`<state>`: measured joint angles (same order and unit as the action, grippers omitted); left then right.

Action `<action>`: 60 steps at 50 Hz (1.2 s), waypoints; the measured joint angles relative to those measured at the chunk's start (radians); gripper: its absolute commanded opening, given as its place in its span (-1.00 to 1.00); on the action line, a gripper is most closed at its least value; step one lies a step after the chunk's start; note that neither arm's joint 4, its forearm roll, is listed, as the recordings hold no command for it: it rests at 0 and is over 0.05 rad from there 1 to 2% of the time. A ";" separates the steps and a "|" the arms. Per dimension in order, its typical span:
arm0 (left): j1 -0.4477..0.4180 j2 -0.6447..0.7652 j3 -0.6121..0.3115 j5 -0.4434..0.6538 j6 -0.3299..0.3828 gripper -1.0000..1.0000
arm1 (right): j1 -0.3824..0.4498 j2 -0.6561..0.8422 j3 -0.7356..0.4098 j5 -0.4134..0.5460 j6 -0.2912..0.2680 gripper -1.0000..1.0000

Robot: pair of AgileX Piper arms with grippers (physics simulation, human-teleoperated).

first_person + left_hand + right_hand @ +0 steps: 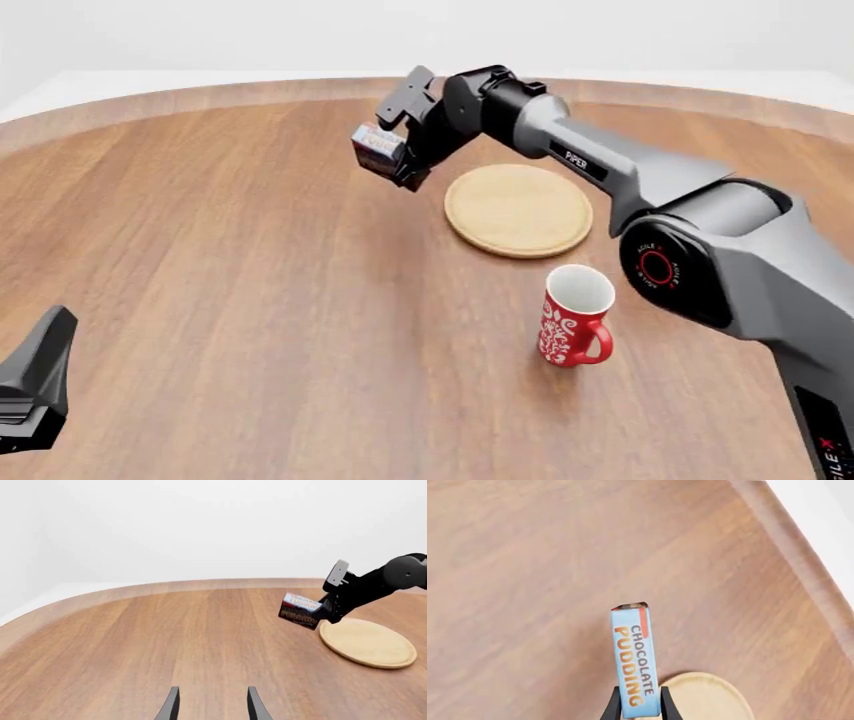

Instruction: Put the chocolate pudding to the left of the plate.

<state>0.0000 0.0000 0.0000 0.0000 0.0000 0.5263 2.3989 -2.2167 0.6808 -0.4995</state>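
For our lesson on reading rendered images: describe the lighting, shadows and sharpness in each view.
Front view: even, diffuse light; the red mug and plate cast barely any shadow; everything is sharp.
Left wrist view: flat light, no glare on the table, the far rim is slightly soft.
Right wrist view: the chocolate pudding in the right hand is crisp, its lettering legible, with no visible shadow beneath it.

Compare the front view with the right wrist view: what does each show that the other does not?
Only the front view shows the red patterned mug, the right arm and part of the left gripper. Only the right wrist view makes the lettering on the chocolate pudding readable and shows the right gripper closed on the box. Both show the pudding, the plate and the table.
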 measured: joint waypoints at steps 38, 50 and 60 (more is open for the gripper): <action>0.000 0.000 0.000 0.000 0.000 1.00 | -0.003 0.073 -0.066 0.103 -0.032 -1.00; 0.000 0.000 0.000 0.000 0.000 1.00 | 0.000 0.086 -0.081 0.126 -0.038 -1.00; 0.000 0.000 0.000 0.000 0.000 1.00 | -0.001 0.086 -0.075 0.129 -0.046 -1.00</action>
<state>0.0000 0.0000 0.0000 0.0000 0.0000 0.5258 2.4853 -2.2916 0.8102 -0.5451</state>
